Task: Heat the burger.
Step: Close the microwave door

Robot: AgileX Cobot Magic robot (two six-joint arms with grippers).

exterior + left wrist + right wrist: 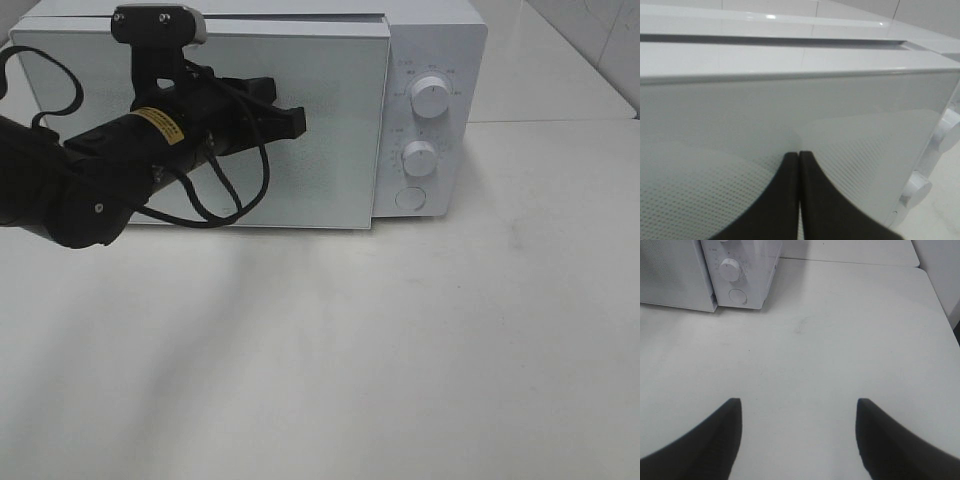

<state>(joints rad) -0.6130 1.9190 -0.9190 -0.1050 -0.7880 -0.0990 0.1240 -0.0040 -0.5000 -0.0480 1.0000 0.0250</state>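
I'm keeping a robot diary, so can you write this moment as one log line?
left gripper: shut, at microwave door | right gripper: open over table | burger: not in view

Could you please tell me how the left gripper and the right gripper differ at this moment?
The left gripper is shut, fingers pressed together; the right gripper is open, fingers wide apart. The left gripper points at the microwave door from close by; the right gripper hangs over the table, away from it. Both have black fingers and hold nothing.

Place: kitchen-style test bench | cues: white microwave (340,130), white tabletop (400,350), tiled wall (610,40)
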